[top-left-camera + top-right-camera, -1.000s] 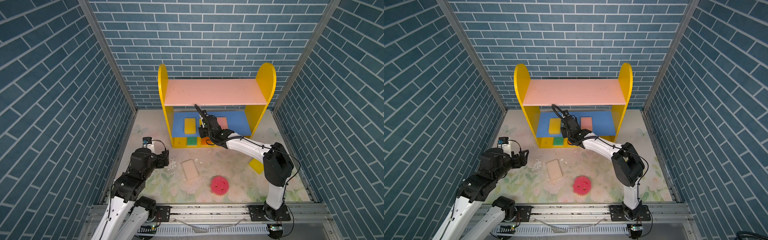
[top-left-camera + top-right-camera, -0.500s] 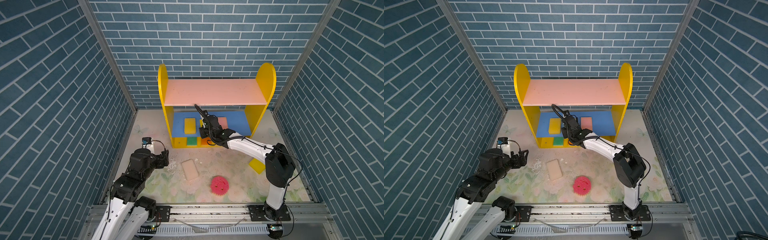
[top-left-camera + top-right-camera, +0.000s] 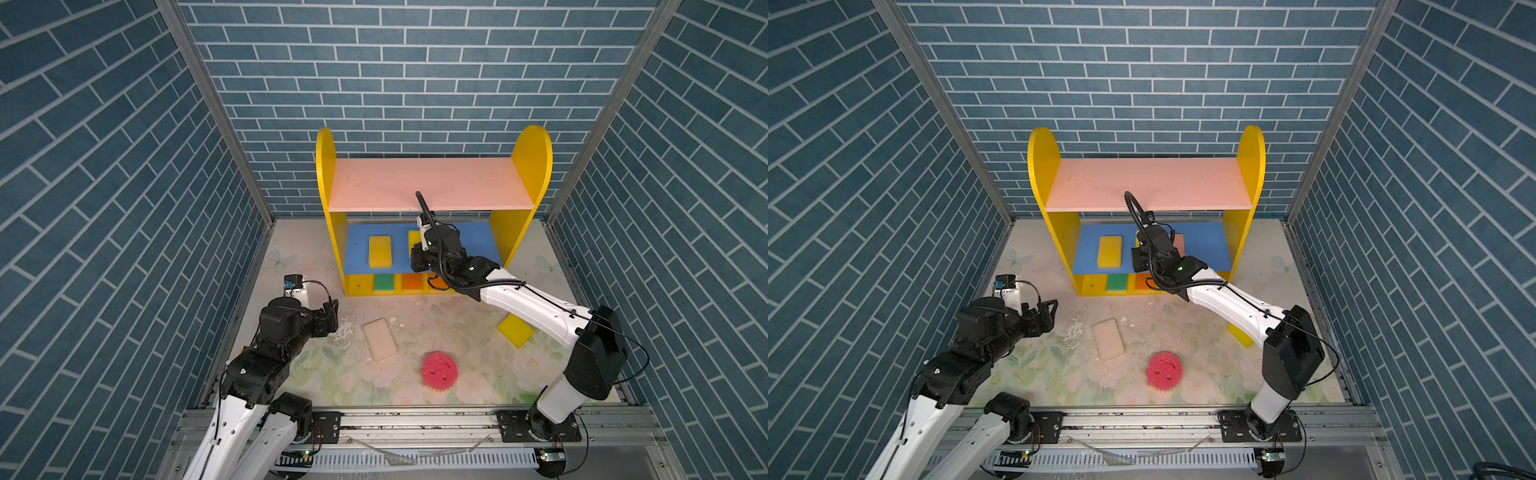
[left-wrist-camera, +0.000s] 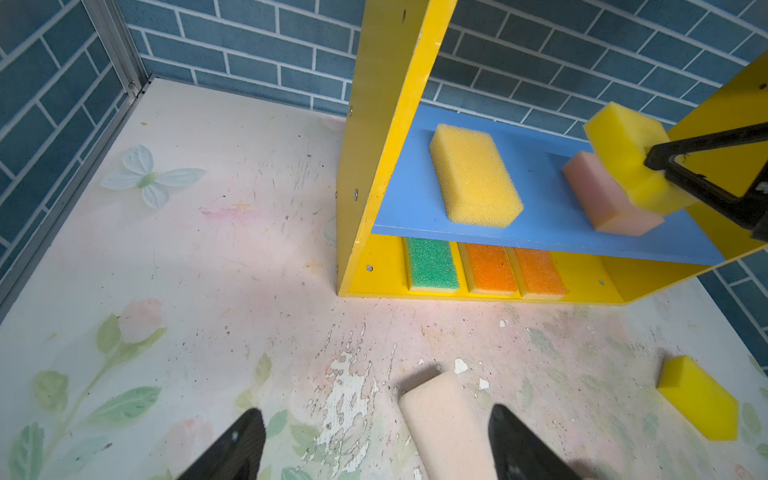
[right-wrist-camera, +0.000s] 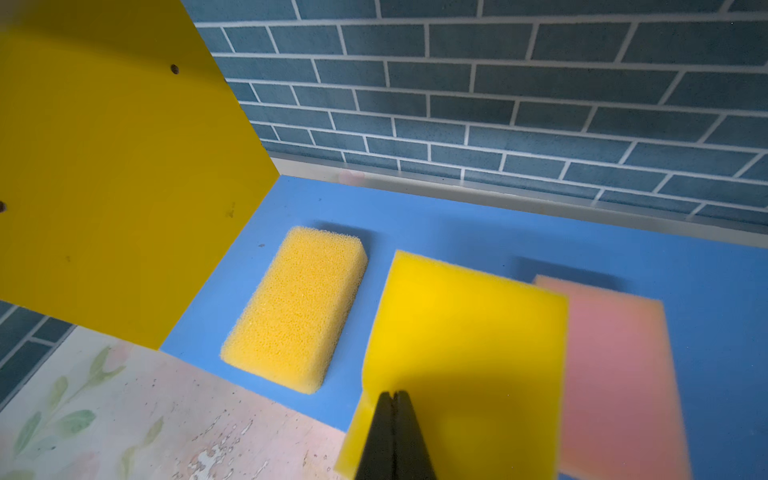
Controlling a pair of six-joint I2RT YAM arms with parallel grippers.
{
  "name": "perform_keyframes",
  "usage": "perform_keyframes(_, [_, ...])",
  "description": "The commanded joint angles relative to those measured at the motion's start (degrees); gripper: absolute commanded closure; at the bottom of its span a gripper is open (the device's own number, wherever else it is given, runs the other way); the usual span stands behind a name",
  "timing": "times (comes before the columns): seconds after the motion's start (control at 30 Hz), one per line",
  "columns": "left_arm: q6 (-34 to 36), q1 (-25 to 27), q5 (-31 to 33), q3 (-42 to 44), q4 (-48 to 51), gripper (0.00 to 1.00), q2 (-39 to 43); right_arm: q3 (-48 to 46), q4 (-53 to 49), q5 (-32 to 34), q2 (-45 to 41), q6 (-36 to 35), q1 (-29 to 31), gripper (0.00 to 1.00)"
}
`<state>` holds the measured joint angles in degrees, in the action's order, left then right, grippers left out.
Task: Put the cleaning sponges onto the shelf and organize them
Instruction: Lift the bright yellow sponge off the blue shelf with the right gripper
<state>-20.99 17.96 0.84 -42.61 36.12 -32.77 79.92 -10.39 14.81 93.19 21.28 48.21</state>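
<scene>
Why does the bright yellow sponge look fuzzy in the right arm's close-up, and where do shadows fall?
Right wrist view: the held yellow sponge and pink sponge sit near the lens, likely out of focus; the porous yellow sponge is crisp, shadowing the blue board. Left wrist view: sharp, with the cream sponge shadowing the table. Both top views: evenly lit.

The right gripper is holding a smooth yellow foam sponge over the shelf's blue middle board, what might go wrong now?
The right gripper pinches the smooth yellow foam sponge only at one edge, so it may tilt or slip. It seems to overlap the pink rectangular sponge, so it may land on that instead of beside the porous yellow sponge.
</scene>
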Motion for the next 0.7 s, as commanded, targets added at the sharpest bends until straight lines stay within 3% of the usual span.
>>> perform_keyframes(0.0, [0.26, -0.38, -0.53, -0.53, -1.47, 0.15, -0.61, -2.60, -2.42, -1.13, -3.84, 2.98, 1.88, 1.00])
perform_keyframes(0.33, [0.68, -0.40, -1.05, -2.88, -3.87, 0.14, -3.43, 1.72, -10.02, -2.65, -6.81, 2.45, 12.44, 1.00])
perform_keyframes(0.67, [0.43, -0.48, 1.00, -4.50, -2.67, 0.14, -3.44, 17.72, -18.04, -6.55, -2.89, -2.79, 18.79, 1.00])
